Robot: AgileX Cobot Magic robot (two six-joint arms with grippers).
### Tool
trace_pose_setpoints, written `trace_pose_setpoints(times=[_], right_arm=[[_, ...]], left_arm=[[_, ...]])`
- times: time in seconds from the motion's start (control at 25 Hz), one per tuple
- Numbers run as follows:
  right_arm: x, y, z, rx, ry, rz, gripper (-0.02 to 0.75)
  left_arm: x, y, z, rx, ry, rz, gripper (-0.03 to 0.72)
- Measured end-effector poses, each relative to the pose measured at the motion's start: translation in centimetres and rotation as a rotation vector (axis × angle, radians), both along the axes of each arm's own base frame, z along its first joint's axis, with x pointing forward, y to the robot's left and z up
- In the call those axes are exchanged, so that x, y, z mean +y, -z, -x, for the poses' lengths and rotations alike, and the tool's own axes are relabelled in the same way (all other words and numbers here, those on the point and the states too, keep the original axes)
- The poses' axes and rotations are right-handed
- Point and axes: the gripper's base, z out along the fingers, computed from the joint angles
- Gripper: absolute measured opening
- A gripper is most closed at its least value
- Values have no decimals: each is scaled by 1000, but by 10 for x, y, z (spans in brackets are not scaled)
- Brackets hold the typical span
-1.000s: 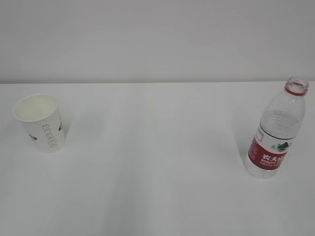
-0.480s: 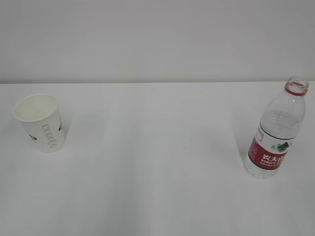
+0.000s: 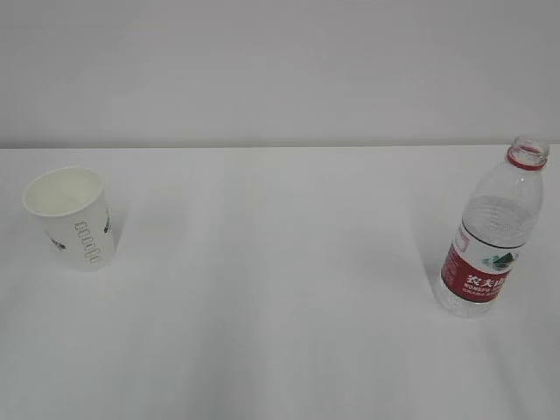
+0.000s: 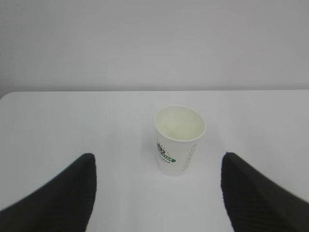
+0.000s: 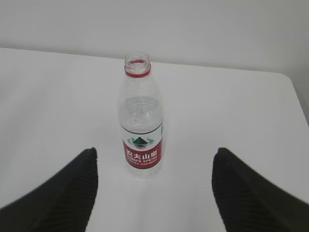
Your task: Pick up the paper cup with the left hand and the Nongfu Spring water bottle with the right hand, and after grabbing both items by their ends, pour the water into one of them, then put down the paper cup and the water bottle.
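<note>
Nothing moved: paper cup (image 3: 72, 219) upright far left, Nongfu Spring water bottle (image 3: 492, 238) upright, uncapped, far right on table (image 3: 280, 297). Left hand (image 4: 157, 193) and right hand (image 5: 154, 191) spread wide, empty.

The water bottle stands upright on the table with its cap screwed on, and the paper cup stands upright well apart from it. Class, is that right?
Not quite: the water bottle has no cap. The right wrist view shows its open mouth above the red neck ring. The rest holds: it stands upright on the table, and the paper cup stands upright well apart from it.
</note>
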Motion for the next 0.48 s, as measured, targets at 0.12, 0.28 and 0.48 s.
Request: trace_pose_setpoints(times=[0.12,0.28,0.48], right_arm=[[1,-2,-7,-17,0,3,555],[1,-5,-16,-33,0,6,555],[2,-6,-28,-41,-2,18,555]], left_arm=[[-1,-1,-7,-4,0,0,587],[-1,-3,-17,-15,0,1,587],[-2,-6,-31,-45,0,4,587]])
